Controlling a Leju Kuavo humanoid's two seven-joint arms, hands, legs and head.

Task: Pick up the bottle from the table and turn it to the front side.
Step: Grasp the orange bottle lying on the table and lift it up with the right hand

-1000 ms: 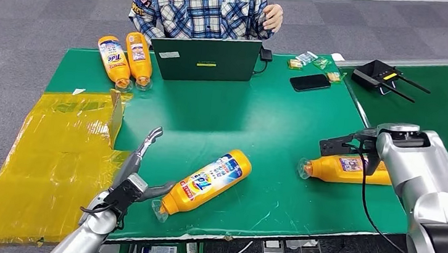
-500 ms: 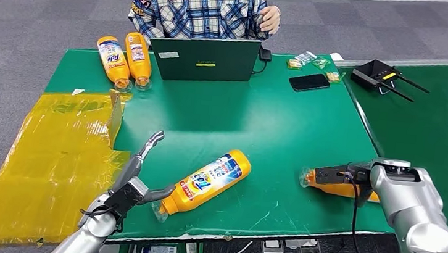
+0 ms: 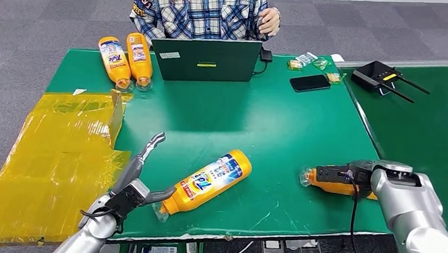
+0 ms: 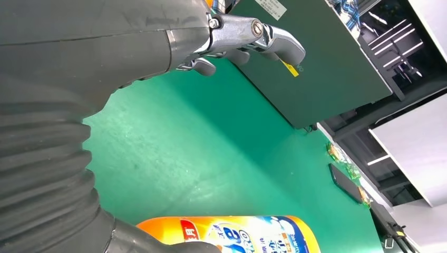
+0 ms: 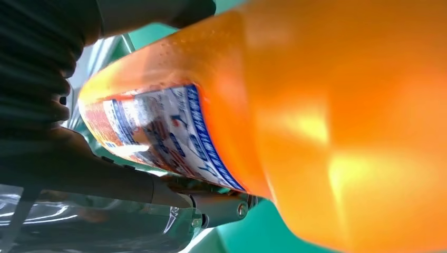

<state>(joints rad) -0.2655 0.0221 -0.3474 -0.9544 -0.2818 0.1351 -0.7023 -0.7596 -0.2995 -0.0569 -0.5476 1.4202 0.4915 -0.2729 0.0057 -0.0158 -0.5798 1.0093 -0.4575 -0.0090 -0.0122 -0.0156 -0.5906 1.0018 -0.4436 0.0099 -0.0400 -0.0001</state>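
Right hand [image 3: 342, 173]: wrapped around an orange bottle [image 3: 326, 180] lying on its side at the green desk's [image 3: 272, 119] near right edge.
Left hand [image 3: 135, 183]: spread, fingers extended, thumb touching the neck of another bottle [image 3: 207, 181] lying label-up.

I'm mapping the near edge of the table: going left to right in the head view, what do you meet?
Yellow plastic sheet → left robot hand → labelled orange bottle → orange bottle gripped by the right robot hand.
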